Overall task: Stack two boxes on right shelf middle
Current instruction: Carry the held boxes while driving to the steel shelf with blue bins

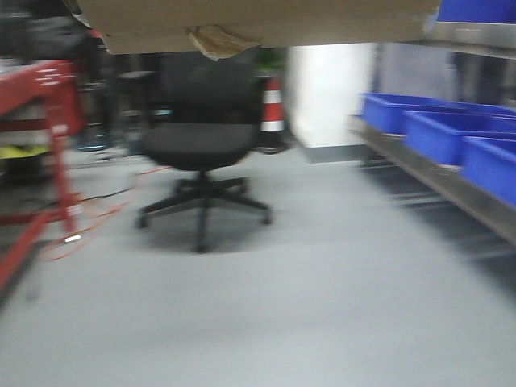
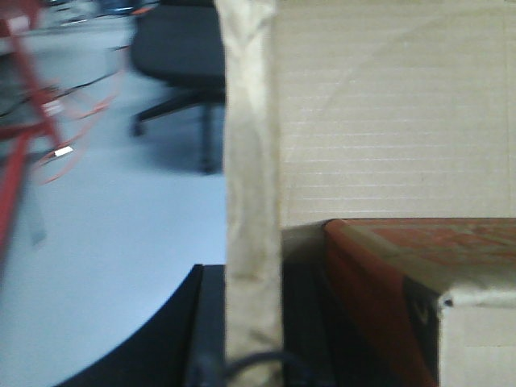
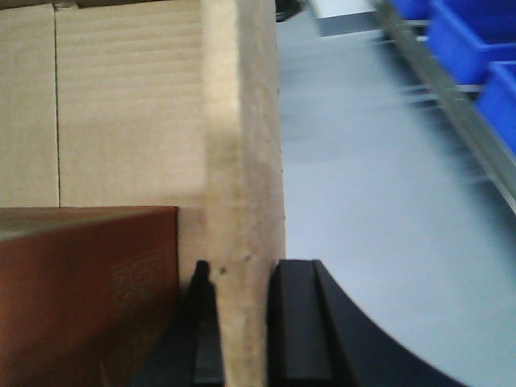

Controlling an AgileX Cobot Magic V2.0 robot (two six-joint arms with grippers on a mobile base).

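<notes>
I'm carrying the cardboard box (image 1: 258,20) up high, with the steel shelf (image 1: 439,177) off to its right. The left gripper (image 2: 251,310) and right gripper (image 3: 246,278) each pinch a side wall. The box seems light but bendy, so a deep hold suits it best.

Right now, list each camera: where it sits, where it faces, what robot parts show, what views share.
Exterior front: on the robot's front, facing forward under the large brown corrugated cardboard box toward a black office chair; blue plastic bins on the right; no robot parts show.
Left wrist: looks along the black left fingers at the box's taped wall; chair behind.
Right wrist: looks along the black right fingers either side of the box's wall; bins beyond.
Shared: all three see the box; front and left wrist, the chair.
</notes>
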